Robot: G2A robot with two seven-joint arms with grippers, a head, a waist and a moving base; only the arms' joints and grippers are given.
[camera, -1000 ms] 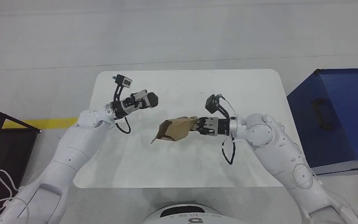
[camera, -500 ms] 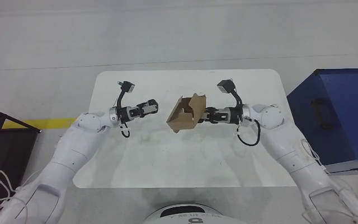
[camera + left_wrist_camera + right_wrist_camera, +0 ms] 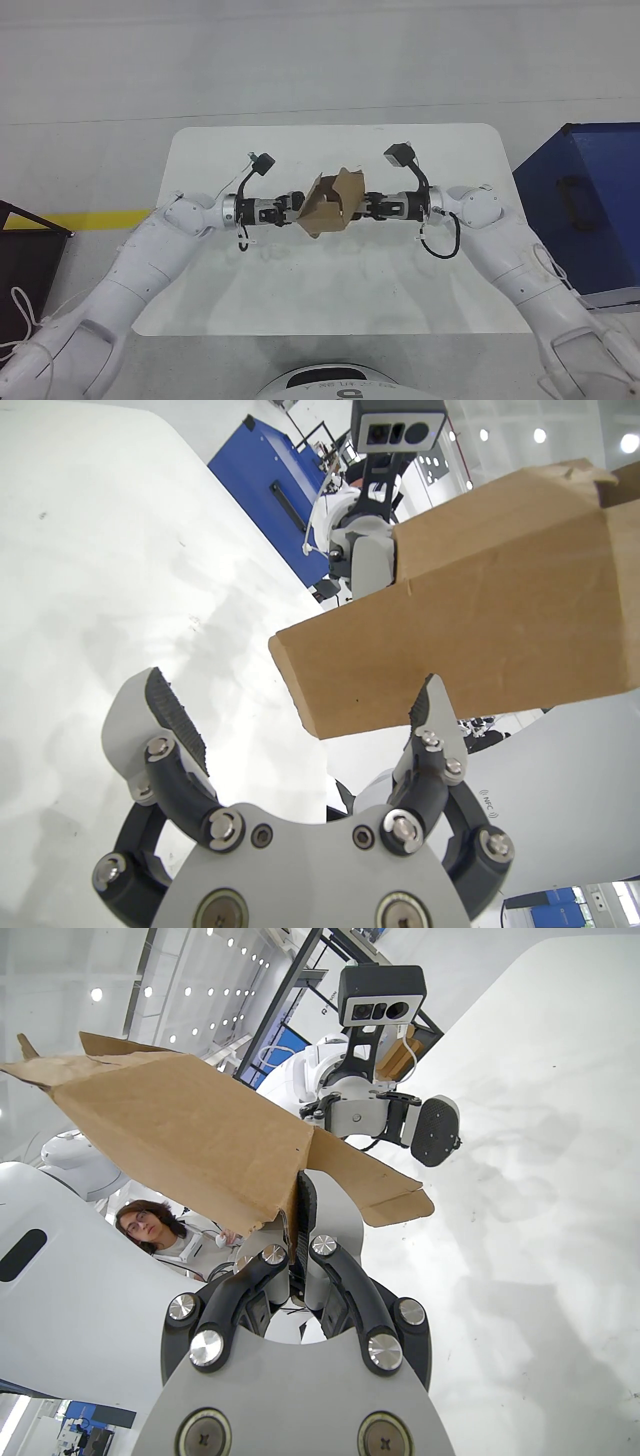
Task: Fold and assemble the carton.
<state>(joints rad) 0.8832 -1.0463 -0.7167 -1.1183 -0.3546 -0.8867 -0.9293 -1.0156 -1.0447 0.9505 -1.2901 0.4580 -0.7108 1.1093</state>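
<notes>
- Two arms are seen in the top view, one on either side of the carton [image 3: 330, 200]. It is held in the air over the middle of the table [image 3: 440, 290], partly opened, with flaps loose.
- The right jaws are clenched on the carton's edge on the robot's right. The left jaws are placed just beside its opposite corner.
- A blue bin [image 3: 590, 210] is stood on the floor off the table's right side, well apart, and is not judged an obstacle.
- Left wrist view: the left jaws are spread wide and nothing is gripped. One fingertip [image 3: 432, 710] is seen at the carton's lower edge; whether it touches cannot be told. The other finger [image 3: 170, 720] is well off the board.
- Right wrist view: a cardboard edge is pinched flat between the right jaws. A loose flap [image 3: 390, 1198] is hung out toward the left arm's pad [image 3: 435, 1130].
- Step judged: a second grasp is being set up. The carton is not yet squared and the folding is hardly begun.
- Next move: the left jaws need to be closed on the near corner panel, so the walls can be pulled apart and the flaps folded in.
- The loose flap is likely to get in the way, and the thin board may be buckled if gripped askew.
</notes>
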